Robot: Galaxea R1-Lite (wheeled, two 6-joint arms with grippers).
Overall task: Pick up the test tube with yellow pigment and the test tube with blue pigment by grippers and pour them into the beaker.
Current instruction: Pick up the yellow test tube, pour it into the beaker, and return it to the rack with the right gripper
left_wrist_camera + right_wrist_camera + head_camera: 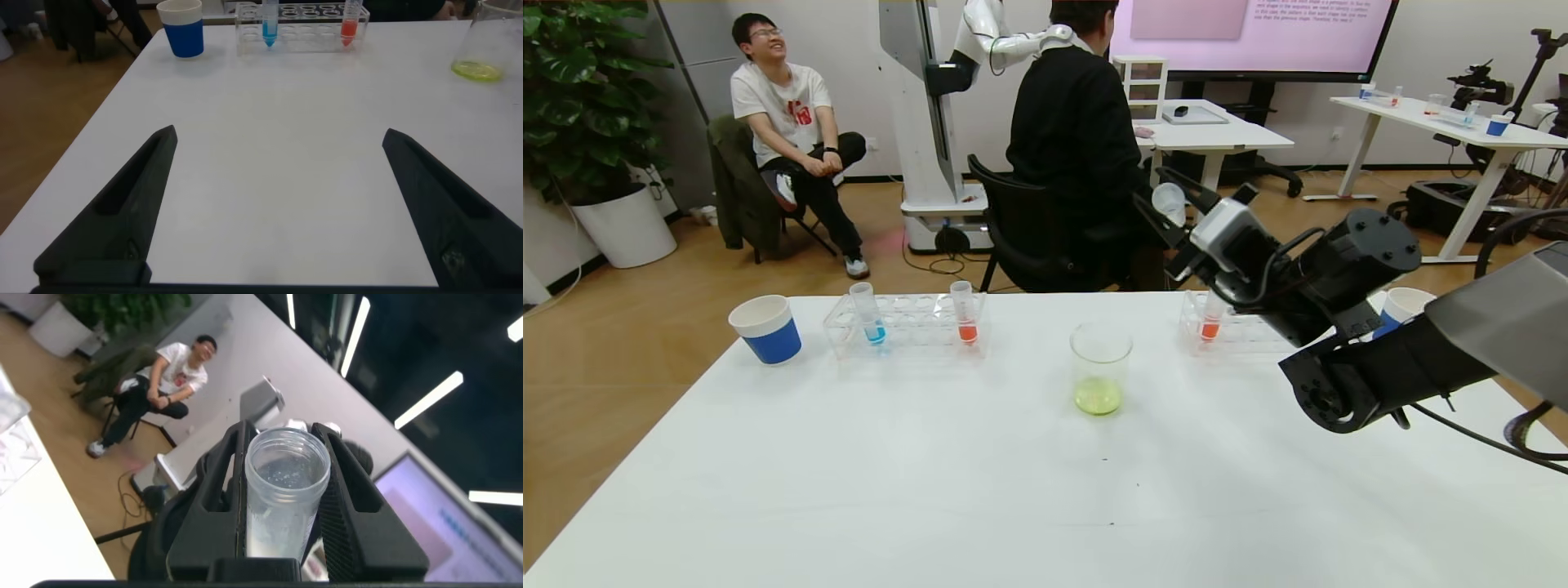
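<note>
My right gripper [1168, 202] is raised beyond the table's far right, above the right rack, and is shut on the test tube with yellow pigment [1170, 200]. In the right wrist view the tube [282, 490] sits between the fingers of the gripper [284, 429], open mouth outward, with only a pale film inside. The beaker [1101, 367] stands mid-table with yellow-green liquid at its bottom. The test tube with blue pigment [870, 314] stands upright in the left rack [907, 327]. My left gripper [279, 132] is open and empty low over the near table, with the blue tube [269, 23] and the beaker [482, 41] far ahead.
An orange-tipped tube [964, 314] shares the left rack. Another orange-tipped tube [1210, 322] stands in the right rack [1245, 331]. Blue-and-white paper cups stand at the far left [766, 328] and far right [1401, 309]. People sit beyond the table.
</note>
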